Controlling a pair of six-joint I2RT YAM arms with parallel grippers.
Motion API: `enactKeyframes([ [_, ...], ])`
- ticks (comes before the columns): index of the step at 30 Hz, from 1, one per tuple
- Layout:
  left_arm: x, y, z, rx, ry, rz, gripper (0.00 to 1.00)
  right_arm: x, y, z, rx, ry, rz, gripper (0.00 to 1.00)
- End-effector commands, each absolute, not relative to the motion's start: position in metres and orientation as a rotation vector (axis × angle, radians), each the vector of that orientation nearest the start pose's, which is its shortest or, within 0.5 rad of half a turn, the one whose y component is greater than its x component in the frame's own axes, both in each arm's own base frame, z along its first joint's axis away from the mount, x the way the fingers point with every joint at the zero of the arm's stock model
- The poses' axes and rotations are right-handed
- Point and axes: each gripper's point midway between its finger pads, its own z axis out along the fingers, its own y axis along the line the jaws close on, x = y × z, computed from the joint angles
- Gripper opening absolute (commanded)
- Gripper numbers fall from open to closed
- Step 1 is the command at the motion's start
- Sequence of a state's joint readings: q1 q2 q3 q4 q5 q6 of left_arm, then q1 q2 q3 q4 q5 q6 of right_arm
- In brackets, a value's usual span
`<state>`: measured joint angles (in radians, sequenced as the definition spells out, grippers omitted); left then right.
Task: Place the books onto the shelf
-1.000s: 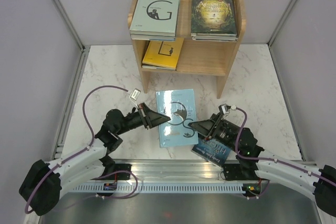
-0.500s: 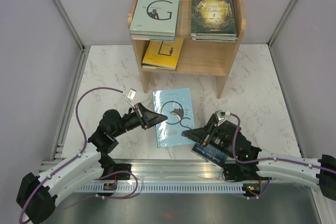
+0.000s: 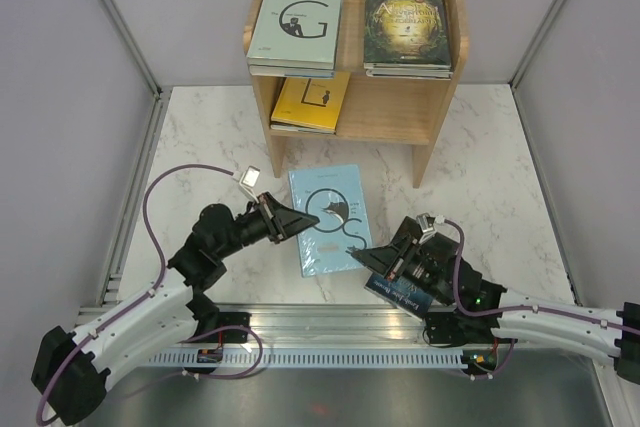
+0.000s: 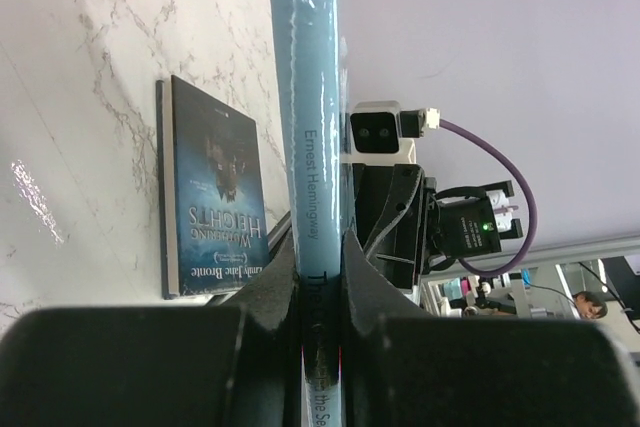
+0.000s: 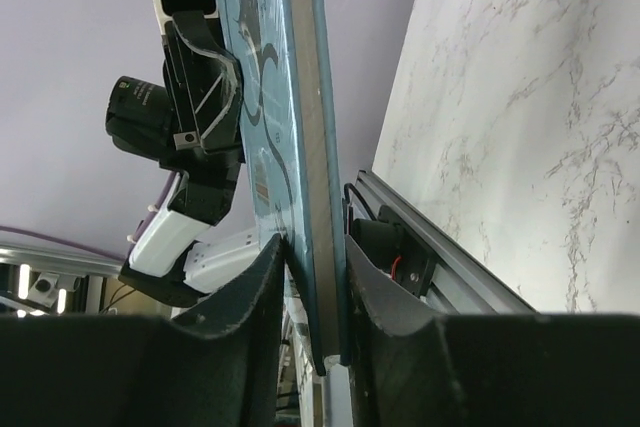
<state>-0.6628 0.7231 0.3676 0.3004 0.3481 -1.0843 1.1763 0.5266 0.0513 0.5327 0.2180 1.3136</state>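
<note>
Near of the wooden shelf (image 3: 390, 109) on the marble table (image 3: 200, 137), the light blue book (image 3: 325, 209) is held by both arms, the left gripper (image 3: 312, 219) clamped on its left spine edge and the right gripper (image 3: 362, 257) clamped on its near right corner, just left of a dark blue book (image 3: 402, 294) lying flat.

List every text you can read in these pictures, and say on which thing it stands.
"G": pale green book.
"Ernest Hemingway": light blue book, on its spine.
"WUTHERING HEIGHTS": dark blue book.
"Emily Jane Bronte": same cover.
Too blurred to read: green-gold book, yellow book.
</note>
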Motion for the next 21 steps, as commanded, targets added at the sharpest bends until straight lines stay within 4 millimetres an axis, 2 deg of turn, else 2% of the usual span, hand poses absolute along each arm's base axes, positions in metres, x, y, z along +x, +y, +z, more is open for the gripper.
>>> enactKeyframes([
  [1, 0.204, -0.246, 0.209, -0.095, 1.901, -1.345, 0.02, 0.106, 0.264, 0.253, 0.342, 1.597, 1.906, 0.29],
  [5, 0.206, -0.247, 0.199, -0.086, 1.955, -1.305, 0.02, 0.108, 0.263, 0.258, 0.344, 1.584, 1.897, 0.00],
  [6, 0.205, -0.247, 0.198, -0.080, 1.977, -1.293, 0.03, 0.108, 0.263, 0.263, 0.340, 1.573, 1.900, 0.00],
  [8, 0.205, -0.246, 0.197, -0.053, 1.990, -1.265, 0.16, 0.110, 0.265, 0.266, 0.326, 1.577, 1.873, 0.00],
  [9, 0.204, -0.244, 0.198, -0.048, 2.003, -1.249, 0.23, 0.111, 0.265, 0.279, 0.325, 1.556, 1.877, 0.00],
  [10, 0.204, -0.242, 0.199, -0.039, 2.003, -1.232, 0.39, 0.113, 0.267, 0.280, 0.323, 1.565, 1.861, 0.00],
  [12, 0.200, -0.235, 0.204, -0.036, 2.005, -1.203, 0.54, 0.115, 0.266, 0.299, 0.325, 1.526, 1.866, 0.00],
  [13, 0.200, -0.231, 0.205, -0.035, 2.005, -1.177, 0.67, 0.117, 0.265, 0.304, 0.335, 1.515, 1.857, 0.00],
  [14, 0.199, -0.228, 0.208, -0.036, 2.003, -1.164, 0.71, 0.118, 0.264, 0.317, 0.335, 1.486, 1.865, 0.00],
  [16, 0.193, -0.221, 0.215, -0.024, 2.002, -1.141, 0.81, 0.120, 0.266, 0.322, 0.333, 1.487, 1.851, 0.00],
  [17, 0.192, -0.218, 0.216, -0.028, 2.001, -1.128, 0.85, 0.121, 0.265, 0.336, 0.333, 1.464, 1.856, 0.00],
  [18, 0.190, -0.215, 0.223, -0.028, 1.978, -1.129, 0.89, 0.122, 0.267, 0.338, 0.324, 1.467, 1.839, 0.00],
  [19, 0.188, -0.212, 0.221, -0.028, 1.991, -1.117, 0.95, 0.124, 0.270, 0.337, 0.320, 1.484, 1.822, 0.00],
  [20, 0.186, -0.209, 0.223, -0.033, 1.984, -1.113, 0.98, 0.125, 0.270, 0.348, 0.322, 1.466, 1.827, 0.00],
  [21, 0.184, -0.206, 0.227, -0.035, 1.968, -1.113, 1.00, 0.126, 0.271, 0.350, 0.314, 1.464, 1.816, 0.00],
])
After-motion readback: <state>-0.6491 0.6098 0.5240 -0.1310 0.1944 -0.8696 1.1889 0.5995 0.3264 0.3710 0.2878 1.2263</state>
